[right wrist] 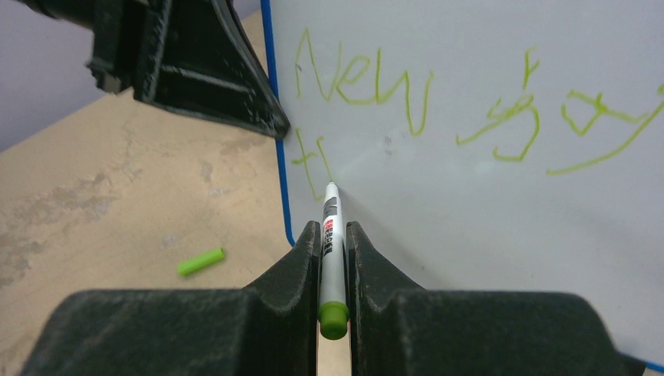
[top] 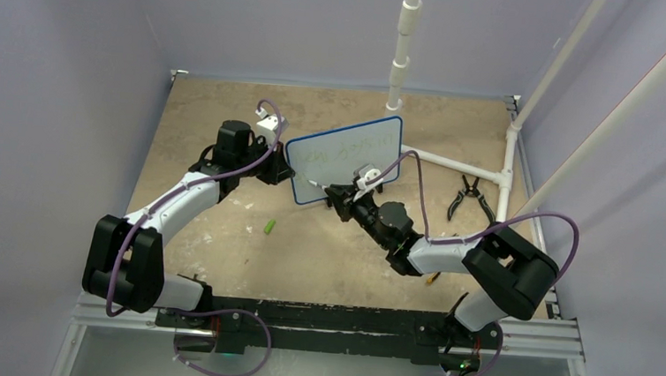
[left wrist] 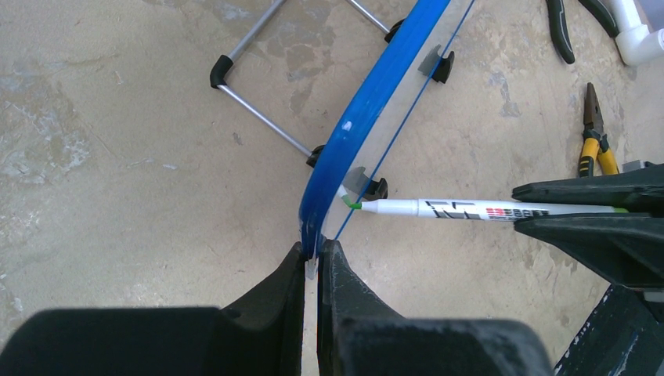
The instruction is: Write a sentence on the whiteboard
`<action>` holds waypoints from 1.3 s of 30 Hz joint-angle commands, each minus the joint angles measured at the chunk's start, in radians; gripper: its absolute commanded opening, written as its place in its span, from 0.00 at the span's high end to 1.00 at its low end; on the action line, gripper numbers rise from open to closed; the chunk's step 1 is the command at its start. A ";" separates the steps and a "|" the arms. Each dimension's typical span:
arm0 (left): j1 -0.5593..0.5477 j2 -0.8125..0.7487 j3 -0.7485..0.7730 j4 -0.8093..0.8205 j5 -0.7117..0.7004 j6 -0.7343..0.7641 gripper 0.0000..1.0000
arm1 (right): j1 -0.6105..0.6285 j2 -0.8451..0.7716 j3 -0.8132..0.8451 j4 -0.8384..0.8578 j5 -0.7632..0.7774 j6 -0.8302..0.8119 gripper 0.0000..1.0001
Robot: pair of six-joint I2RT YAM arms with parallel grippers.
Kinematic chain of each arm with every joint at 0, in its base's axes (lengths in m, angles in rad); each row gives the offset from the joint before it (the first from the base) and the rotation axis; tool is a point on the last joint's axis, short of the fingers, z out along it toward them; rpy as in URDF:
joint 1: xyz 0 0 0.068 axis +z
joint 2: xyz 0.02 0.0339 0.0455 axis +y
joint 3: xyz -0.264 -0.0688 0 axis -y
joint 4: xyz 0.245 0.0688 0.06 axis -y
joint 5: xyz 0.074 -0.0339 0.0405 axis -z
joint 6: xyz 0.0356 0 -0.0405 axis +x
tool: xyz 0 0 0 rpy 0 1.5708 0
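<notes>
The whiteboard, white with a thin blue frame, stands tilted on the tan table. My left gripper is shut on its left edge. My right gripper is shut on a white marker with a green end. The marker's tip touches the board's lower left, seen in the left wrist view. The sentence is green handwriting: a top row starting "New" and a few strokes of a second row beside the tip.
The green marker cap lies on the table left of the right arm, also in the right wrist view. Black pliers lie right of the board. Yellow-handled pliers lie nearby. White pipes run at the back right.
</notes>
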 commanded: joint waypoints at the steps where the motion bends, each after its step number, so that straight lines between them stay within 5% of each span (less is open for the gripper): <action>1: -0.003 -0.036 0.029 0.025 0.012 -0.003 1.00 | 0.001 -0.007 -0.024 -0.012 0.038 0.030 1.00; 39: -0.004 -0.035 0.027 0.027 0.015 -0.004 1.00 | -0.001 -0.043 -0.017 0.049 0.138 0.011 1.00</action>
